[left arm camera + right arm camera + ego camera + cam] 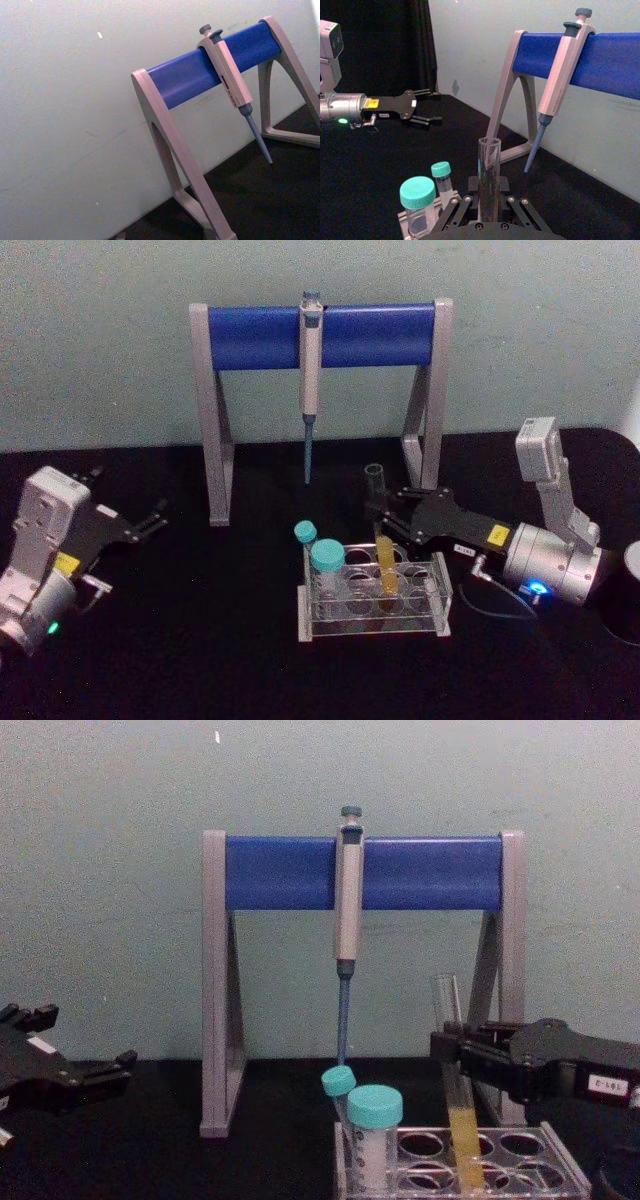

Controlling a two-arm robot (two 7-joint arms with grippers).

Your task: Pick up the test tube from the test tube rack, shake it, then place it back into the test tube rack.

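Head view showed the right gripper (392, 518) clenched on the long, slim clear glass test tube (387, 575). Below its fingers, the tube's yellow-filled lower end stood in the low clear plastic test tube rack (370, 626). Well apart, the left gripper (152, 522) hung released.

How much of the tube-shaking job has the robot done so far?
Done: the right tool is at the test tube and looks closed around it. In hand: the tube's yellow end sits in the test tube rack, so it is either about to be lifted or just set back; this moment can't say which. Left, if it's the start: lift, shake, put back; if it's the end: let go of the tube. The left tool sits open off to the side.
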